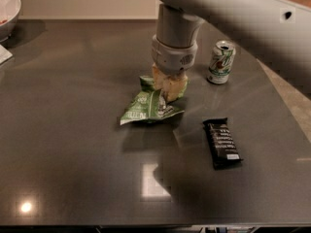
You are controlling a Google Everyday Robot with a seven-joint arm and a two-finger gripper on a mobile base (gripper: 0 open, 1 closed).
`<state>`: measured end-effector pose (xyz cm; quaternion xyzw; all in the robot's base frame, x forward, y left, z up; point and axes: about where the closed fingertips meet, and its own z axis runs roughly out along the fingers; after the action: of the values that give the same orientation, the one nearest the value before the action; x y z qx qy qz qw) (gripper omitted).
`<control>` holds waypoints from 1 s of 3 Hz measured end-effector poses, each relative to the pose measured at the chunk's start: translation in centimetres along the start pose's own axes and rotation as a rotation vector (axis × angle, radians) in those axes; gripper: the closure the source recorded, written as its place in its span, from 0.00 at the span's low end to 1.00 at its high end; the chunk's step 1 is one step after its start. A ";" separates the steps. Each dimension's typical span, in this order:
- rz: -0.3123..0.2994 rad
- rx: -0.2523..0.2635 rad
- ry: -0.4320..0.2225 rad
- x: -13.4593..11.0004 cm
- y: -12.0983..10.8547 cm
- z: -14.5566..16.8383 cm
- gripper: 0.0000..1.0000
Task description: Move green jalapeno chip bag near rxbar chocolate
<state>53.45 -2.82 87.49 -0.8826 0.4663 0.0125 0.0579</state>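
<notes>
The green jalapeno chip bag (pixel 149 105) is a crumpled light-green bag with white lettering. It hangs by its upper right corner from my gripper (pixel 169 87), near the middle of the dark table (pixel 73 144), with its shadow below it. My gripper points straight down and is shut on the bag. The rxbar chocolate (pixel 222 142) is a narrow black bar with white text. It lies flat to the right of the bag and a little nearer, with a gap between them.
A green-and-white soda can (pixel 221 62) stands upright behind and to the right of my gripper. A white bowl (pixel 7 6) sits at the far left corner, with a white paper edge (pixel 4 55) below it. The table's right edge runs close past the can.
</notes>
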 end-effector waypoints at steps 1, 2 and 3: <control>0.078 -0.014 0.006 2.0 2.0 -0.7 1.00; 0.149 -0.032 0.017 4.0 3.7 -0.8 1.00; 0.207 -0.051 0.033 5.7 5.0 -0.5 0.82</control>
<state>52.53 -10.32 87.15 -0.8311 0.5553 0.0157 0.0263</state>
